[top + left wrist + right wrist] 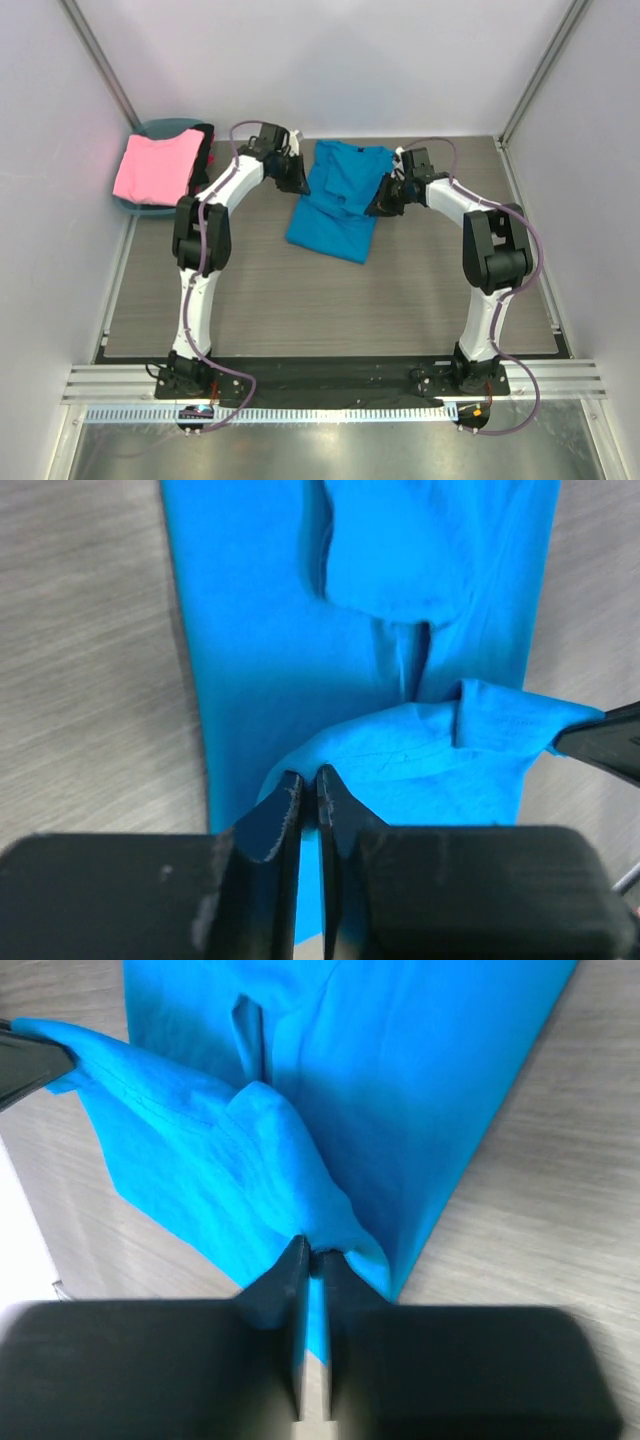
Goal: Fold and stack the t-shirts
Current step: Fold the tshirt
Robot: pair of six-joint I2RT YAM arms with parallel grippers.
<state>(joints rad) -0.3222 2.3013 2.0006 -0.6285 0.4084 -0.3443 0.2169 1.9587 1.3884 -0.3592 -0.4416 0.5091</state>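
Note:
The bright blue t-shirt (335, 215) lies half folded on the far part of the table, a narrow strip running toward the arms. My left gripper (293, 175) is at its far left edge, my right gripper (385, 200) at its far right edge. In the left wrist view the left gripper (310, 780) has its jaws nearly together on a raised fold of the blue t-shirt (290, 660). In the right wrist view the right gripper (312, 1252) has its jaws nearly together on a bunched corner of the blue t-shirt (400, 1090). A pink t-shirt (155, 165) and a dark t-shirt (207, 150) rest on the basket.
The round teal basket (160, 127) stands in the far left corner against the wall. White walls close in the table (300, 300) on three sides. The arm bases and a rail run along the near edge.

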